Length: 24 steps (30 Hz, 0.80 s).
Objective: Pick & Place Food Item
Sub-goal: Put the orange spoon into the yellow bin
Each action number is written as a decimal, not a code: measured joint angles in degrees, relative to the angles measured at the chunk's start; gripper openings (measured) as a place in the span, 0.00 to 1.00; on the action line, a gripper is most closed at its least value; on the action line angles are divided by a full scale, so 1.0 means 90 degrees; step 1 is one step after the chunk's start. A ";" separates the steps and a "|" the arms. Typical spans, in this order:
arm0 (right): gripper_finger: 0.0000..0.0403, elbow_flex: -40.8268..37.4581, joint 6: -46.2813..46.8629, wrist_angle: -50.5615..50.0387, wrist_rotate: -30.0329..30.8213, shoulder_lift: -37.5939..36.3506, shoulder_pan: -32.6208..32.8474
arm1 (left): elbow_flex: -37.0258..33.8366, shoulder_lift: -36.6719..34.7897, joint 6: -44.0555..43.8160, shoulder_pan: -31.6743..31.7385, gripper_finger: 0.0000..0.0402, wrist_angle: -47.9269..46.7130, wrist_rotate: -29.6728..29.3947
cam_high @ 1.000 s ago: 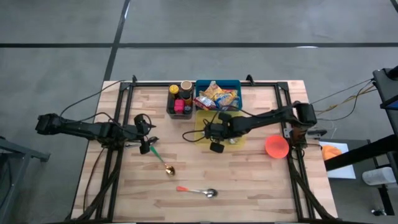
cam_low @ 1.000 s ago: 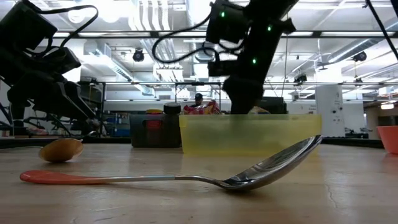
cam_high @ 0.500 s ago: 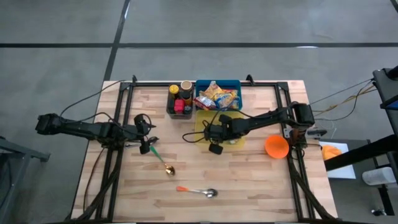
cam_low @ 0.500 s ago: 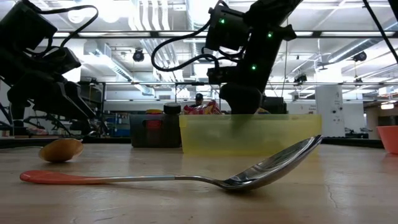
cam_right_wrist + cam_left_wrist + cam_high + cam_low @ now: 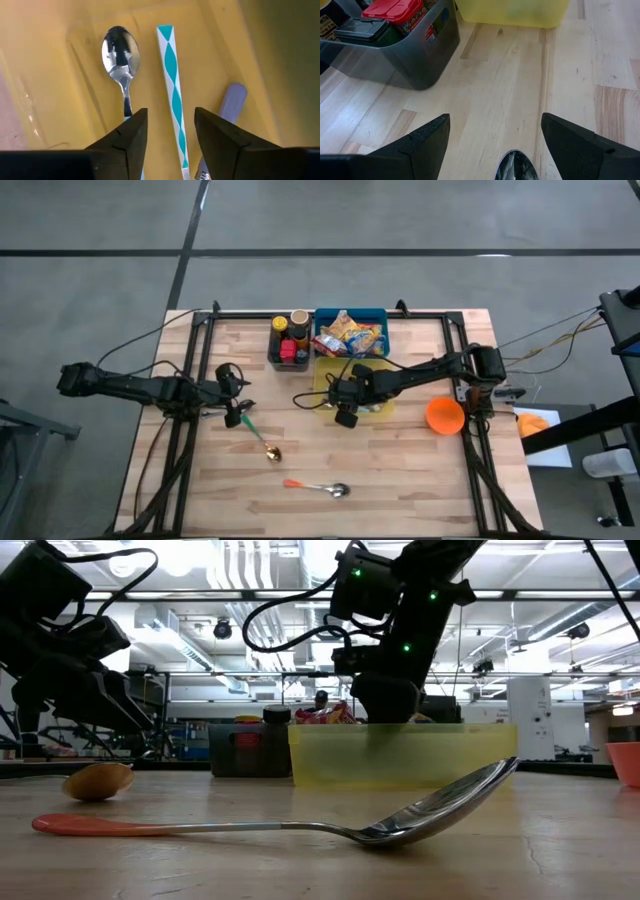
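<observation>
Nearest the front edge of the table (image 5: pixel 420 480), an orange-handled spoon (image 5: pixel 318 487) is seen lying loose, with a gold spoon (image 5: pixel 262 439) just behind it. Over another, silver spoon the left gripper (image 5: pixel 236 412) is parked, fingers spread wide, nothing held. Further back, the right gripper (image 5: pixel 346 410) is lowered into the yellow bin (image 5: pixel 322 380), fingers partway open and empty, above a silver spoon (image 5: pixel 120 50) and a striped utensil (image 5: pixel 172 100). The actual food, the snack packets (image 5: pixel 350 333), is piled in the blue bin (image 5: pixel 384 315) at the far edge. Those look light, crinkly and probably slippery, so a pinch across a sealed edge or a bunched corner is likely best.
</observation>
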 joint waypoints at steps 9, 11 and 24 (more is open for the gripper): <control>0.41 0.0123 0.0000 -0.0001 -0.0014 -0.0341 0.0224 | -0.0001 0.0001 0.0000 -0.0002 0.79 0.0000 -0.0001; 0.41 0.0198 0.0000 0.0000 -0.0029 -0.0511 0.0386 | 0.0000 0.0000 0.0000 0.0000 0.79 -0.0002 -0.0002; 0.41 0.0746 0.0049 0.0111 0.0490 -0.1057 0.1748 | -0.0002 0.0001 0.0000 -0.0001 0.79 0.0000 -0.0002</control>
